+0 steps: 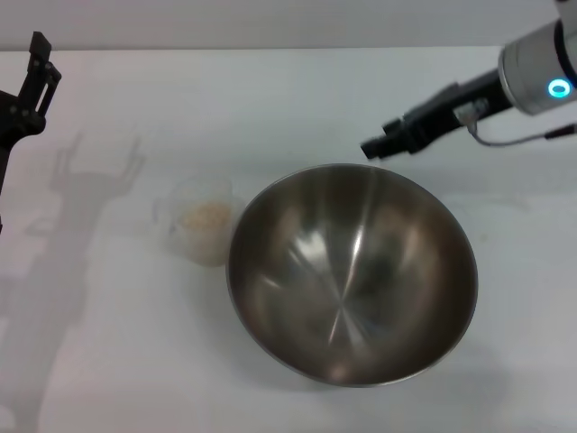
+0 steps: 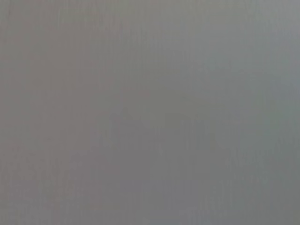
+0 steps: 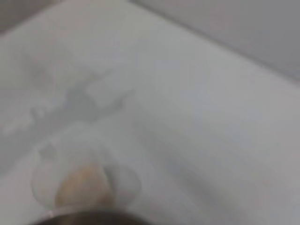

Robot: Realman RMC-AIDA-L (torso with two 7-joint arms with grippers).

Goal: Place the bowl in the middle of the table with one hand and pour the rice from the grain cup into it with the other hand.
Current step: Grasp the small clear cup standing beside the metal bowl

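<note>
While my right gripper (image 1: pixel 371 147) hangs above its far rim, fingers impossible to read, the shiny steel bowl (image 1: pixel 352 273) sits mid-table (image 1: pixel 108 361), the frosted cup (image 1: pixel 200 221) of rice (image 1: pixel 206 216) just beside.

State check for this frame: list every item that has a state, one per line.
bowl: upright on the table, empty, free of both grippers.
grain cup: upright beside the bowl on the robot's left, not held.
rice: in the cup, none poured.
right gripper: above the bowl's far rim, holding nothing.
left gripper: raised at the far left, away from the cup.
</note>
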